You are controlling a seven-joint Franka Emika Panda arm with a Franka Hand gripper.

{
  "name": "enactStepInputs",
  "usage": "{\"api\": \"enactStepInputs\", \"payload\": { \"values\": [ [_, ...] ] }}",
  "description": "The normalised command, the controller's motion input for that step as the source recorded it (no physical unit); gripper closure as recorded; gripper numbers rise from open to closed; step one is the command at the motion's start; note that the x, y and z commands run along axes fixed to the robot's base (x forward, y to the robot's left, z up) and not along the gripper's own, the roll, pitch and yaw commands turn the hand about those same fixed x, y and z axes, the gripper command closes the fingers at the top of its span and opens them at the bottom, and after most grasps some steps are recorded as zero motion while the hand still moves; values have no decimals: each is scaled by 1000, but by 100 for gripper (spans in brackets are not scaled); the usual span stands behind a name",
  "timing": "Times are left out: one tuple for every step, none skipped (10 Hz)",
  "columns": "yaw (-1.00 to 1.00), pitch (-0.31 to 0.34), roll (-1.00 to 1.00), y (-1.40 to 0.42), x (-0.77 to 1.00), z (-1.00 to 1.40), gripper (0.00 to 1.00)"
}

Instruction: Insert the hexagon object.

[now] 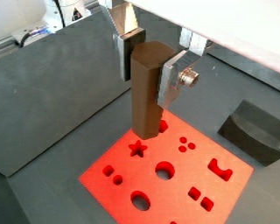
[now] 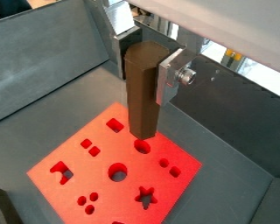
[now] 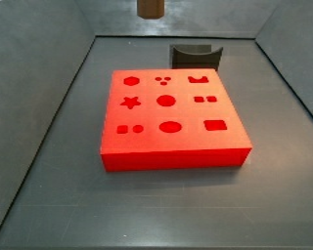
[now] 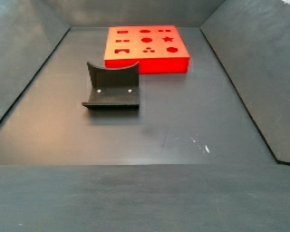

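While the tool [image 2: 146, 66] grips the peg [image 2: 143, 96] upright, high above the red block [image 3: 172, 122] on the worktop [image 3: 146, 205], line it over the hexagonal hole (which one I cannot tell), match its flats, then descend slowly, keeping it vertical.

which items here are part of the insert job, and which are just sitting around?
Part of the job:
- hexagon object, brown peg held upright
- gripper, shut on the peg, high above the block
- red block with shaped holes in its top

Just lying about:
- dark grey curved block, on the floor apart from the red block
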Motion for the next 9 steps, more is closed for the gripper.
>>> {"api": "enactStepInputs", "payload": {
  "values": [
    [0,-23,0,240,0,-166,100],
    [-271,-19,0,449,-60,-217,100],
    [-569,-20,3,460,-120,-423,100],
    [-880,-10,14,171,-77,-434,100],
    [-1000,-11,1,0,-26,-437,100],
    [-1000,-9,0,0,-14,-454,100],
    [-1000,-7,0,0,0,-451,100],
    [-1000,-43,9,0,0,-357,100],
    [-783,-93,9,266,-57,-263,100]
  ]
}}
